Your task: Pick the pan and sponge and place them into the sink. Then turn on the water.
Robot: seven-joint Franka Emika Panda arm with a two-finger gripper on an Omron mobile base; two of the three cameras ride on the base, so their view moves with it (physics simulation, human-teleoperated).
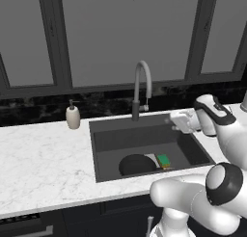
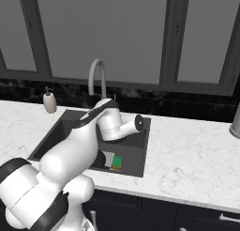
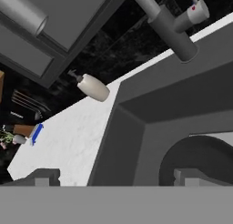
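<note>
The black pan [image 1: 136, 164] lies on the floor of the dark grey sink [image 1: 135, 139] at its front. The green and yellow sponge [image 1: 164, 160] rests just right of the pan, on the light grey patch. My gripper [image 1: 173, 121] hovers over the sink's back right part, right of the faucet [image 1: 142, 86], pointing left. In the hand view its fingertips [image 3: 43, 177] stand wide apart, open and empty, with the pan [image 3: 200, 157] below and the faucet base [image 3: 175, 34] ahead. In the right base view the sponge [image 2: 116, 161] shows beside my arm. No blue stream is in view at the faucet.
A beige soap dispenser [image 1: 73, 116] stands on the white marble counter [image 1: 43, 154] left of the sink, against the dark backsplash. A grey metal object [image 2: 236, 124] sits at the counter's far right. Dark-framed windows rise behind the faucet.
</note>
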